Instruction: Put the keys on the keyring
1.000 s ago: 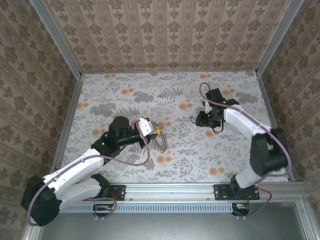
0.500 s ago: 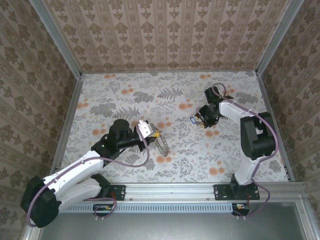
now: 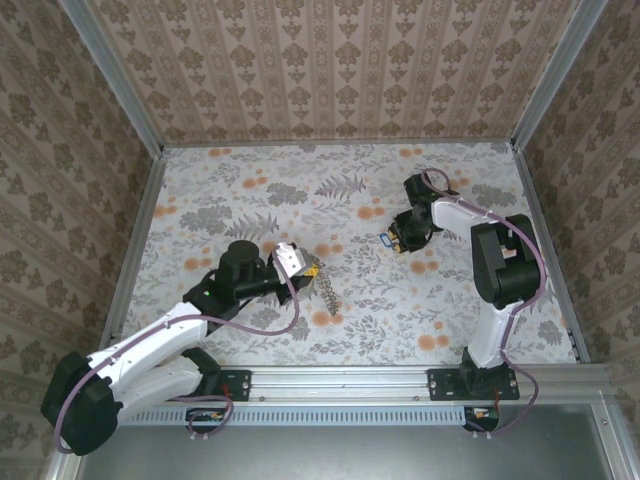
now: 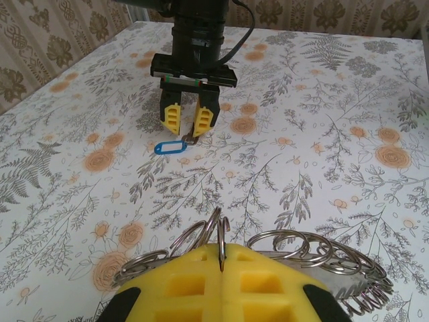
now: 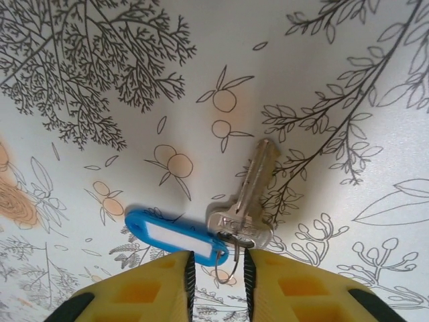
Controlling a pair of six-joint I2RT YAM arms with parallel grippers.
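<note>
Left fingers [image 4: 194, 282] clamp ring bunch [image 4: 345, 282] | right fingers [image 5: 295, 288] apart over key [image 5: 251, 194] beside blue tag [image 5: 177, 238]

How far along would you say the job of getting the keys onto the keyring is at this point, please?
Done: the left gripper is shut on the ring bunch.

In hand: the right gripper is down at the single key with its blue tag. Its fingers are open on either side of the key's small loop, not gripping.

Left: picking that key up, carrying it across to the bunch, which is well apart from it, and threading it on.
</note>
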